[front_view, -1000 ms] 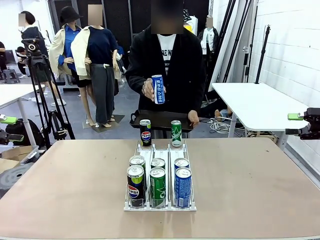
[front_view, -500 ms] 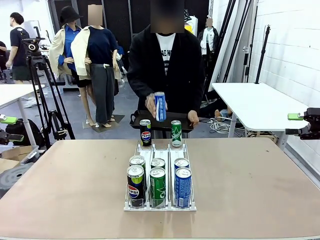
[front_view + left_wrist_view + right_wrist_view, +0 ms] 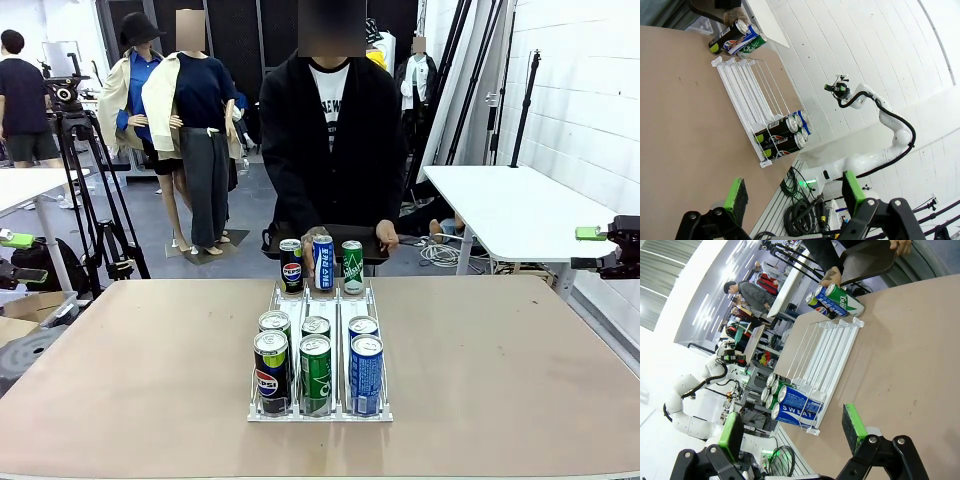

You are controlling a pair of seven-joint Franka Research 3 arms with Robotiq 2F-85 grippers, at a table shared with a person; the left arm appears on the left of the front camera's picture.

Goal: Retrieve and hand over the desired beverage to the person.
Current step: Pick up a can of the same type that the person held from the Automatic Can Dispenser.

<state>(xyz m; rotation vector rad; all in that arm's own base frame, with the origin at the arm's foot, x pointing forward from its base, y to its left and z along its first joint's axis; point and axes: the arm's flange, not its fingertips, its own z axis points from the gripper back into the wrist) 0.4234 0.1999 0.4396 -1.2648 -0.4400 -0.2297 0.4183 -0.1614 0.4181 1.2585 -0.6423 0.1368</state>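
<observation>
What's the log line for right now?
person's hand: on blue can at far end of rack | left gripper: open | right gripper: open

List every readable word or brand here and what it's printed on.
"pepsi": far black can.
"SWEAT": near blue can, right wrist view.
"EW": visible part of the lettering on the T-shirt of the person.
Too blurred to read: print on the far green can and the far blue can.

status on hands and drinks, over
Left hand, right hand open, empty. Person holds blue can at rack's far end, between Pepsi can and green can. Nothing blocking rack.
</observation>
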